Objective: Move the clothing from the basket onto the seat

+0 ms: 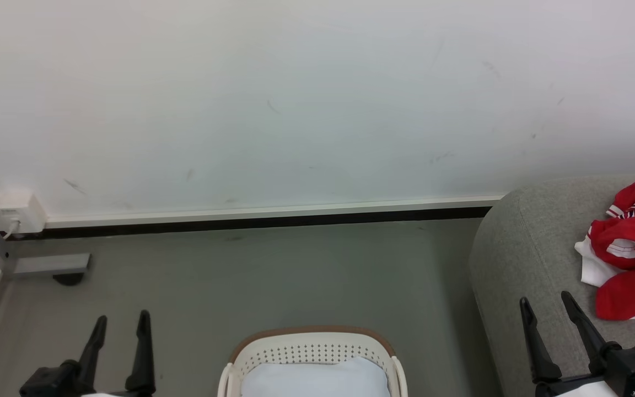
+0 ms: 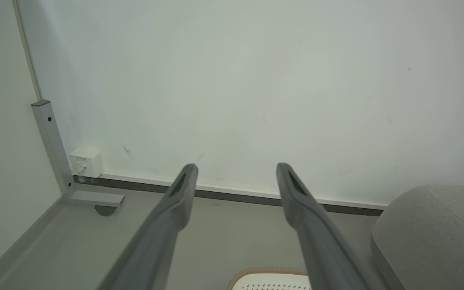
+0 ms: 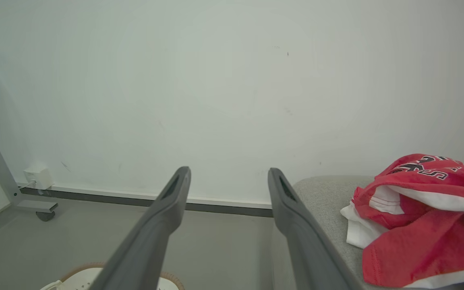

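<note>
Clothing (image 1: pixel 629 248) lies in a crumpled heap on the seat (image 1: pixel 521 248), at the right edge of my head view. It is red fabric with white trim and dark-and-white lettering, and a white garment shows at the heap's left side. The heap rests on the grey cushion top, back from the seat's rounded left end.

The basket (image 1: pixel 312 347) stands on the grey floor (image 1: pixel 273 275) at bottom centre, near the seat's left end and apart from it. I see its perforated cream wall and brown rim, with a pale blue-white pad (image 1: pixel 312 380) lying inside.

The left gripper (image 1: pixel 123 316) sits at lower left over bare floor, fingers pointing up the view. Its jaws are spread wide and grip nothing. My left wrist view confirms this: the two fingers stand well apart, with wall and skirting between them and the basket rim low between them.

The right gripper (image 1: pixel 544 298) sits at lower right, in front of the seat's left portion, just left of the heap and apart from it. Its jaws are likewise spread and hold nothing. In my right wrist view the right-hand finger crosses the seat's end, and the clothing lies to its right without touching it.

Behind everything is a white wall (image 1: pixel 317 99) with a dark skirting strip. A white socket box (image 1: pixel 17 212) and a grey frame foot on a caster (image 1: pixel 55 266) sit at far left.
</note>
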### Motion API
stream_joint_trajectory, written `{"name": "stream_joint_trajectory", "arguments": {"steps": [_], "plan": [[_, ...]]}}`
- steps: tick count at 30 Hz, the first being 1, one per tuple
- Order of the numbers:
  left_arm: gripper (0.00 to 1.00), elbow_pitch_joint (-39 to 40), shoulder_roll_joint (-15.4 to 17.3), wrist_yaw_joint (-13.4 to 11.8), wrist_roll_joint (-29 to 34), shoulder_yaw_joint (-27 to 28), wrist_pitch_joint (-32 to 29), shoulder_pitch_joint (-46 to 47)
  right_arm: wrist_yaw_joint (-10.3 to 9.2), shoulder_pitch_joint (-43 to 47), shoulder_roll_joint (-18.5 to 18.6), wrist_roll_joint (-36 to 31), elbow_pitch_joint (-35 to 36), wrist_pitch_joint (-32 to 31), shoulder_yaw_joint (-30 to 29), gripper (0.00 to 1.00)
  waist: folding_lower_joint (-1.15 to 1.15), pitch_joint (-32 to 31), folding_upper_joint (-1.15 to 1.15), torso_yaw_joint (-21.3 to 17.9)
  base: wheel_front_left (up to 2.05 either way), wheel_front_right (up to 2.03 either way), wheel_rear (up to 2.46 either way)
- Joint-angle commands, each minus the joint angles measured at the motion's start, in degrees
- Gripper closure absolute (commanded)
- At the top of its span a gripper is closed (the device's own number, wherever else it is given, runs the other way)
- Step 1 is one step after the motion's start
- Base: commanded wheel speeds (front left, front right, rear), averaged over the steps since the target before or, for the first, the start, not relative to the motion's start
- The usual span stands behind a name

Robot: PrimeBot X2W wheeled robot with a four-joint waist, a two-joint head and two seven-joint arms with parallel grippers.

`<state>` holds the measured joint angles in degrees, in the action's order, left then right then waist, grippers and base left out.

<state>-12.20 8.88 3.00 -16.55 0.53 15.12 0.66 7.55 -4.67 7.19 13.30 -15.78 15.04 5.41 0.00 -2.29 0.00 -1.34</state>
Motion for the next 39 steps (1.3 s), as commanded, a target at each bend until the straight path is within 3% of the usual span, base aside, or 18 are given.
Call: {"name": "stream_joint_trajectory", "arguments": {"steps": [1, 20, 21, 24, 39], "plan": [[0.0, -0.16, -0.18, 0.24, 0.89, 0.4, 0.04, -0.29, -0.13, 0.36, -0.09, -0.31, 0.27, 0.17, -0.02, 0.0, 0.0, 0.02, 0.0, 0.02, 0.0, 0.0, 0.0], [0.0, -1.58, -3.11, 3.64, 4.02, 4.44, 0.04, 0.36, -0.13, 0.17, 0.0, 0.43, 0.45, 0.18, 0.47, 0.0, 0.0, 0.04, 0.0, -0.02, 0.0, 0.0, 0.0], [1.0, -1.67, -3.09, 3.55, 3.45, 4.29, -0.01, 0.13, 0.0, 0.06, -0.26, 0.33, 0.46, 0.0, 0.48, 1.0, 0.0, 0.04, 0.0, -0.01, 0.0, 0.0, 0.0], [1.0, -3.24, -3.62, 3.54, 3.34, 4.18, -0.13, -0.63, 0.0, 0.88, -0.53, 0.45, -0.91, -0.16, 0.62, 1.0, 0.0, 0.05, 0.0, 0.0, 0.0, 0.0, 0.0], [1.0, -3.06, -4.06, 3.74, -12.35, 4.74, -4.59, 0.85, -0.01, 0.29, -1.26, 16.08, -0.3, -4.43, -1.93, 1.0, 0.0, 0.33, 0.0, 0.16, 0.0, 0.0, 0.0]]}}
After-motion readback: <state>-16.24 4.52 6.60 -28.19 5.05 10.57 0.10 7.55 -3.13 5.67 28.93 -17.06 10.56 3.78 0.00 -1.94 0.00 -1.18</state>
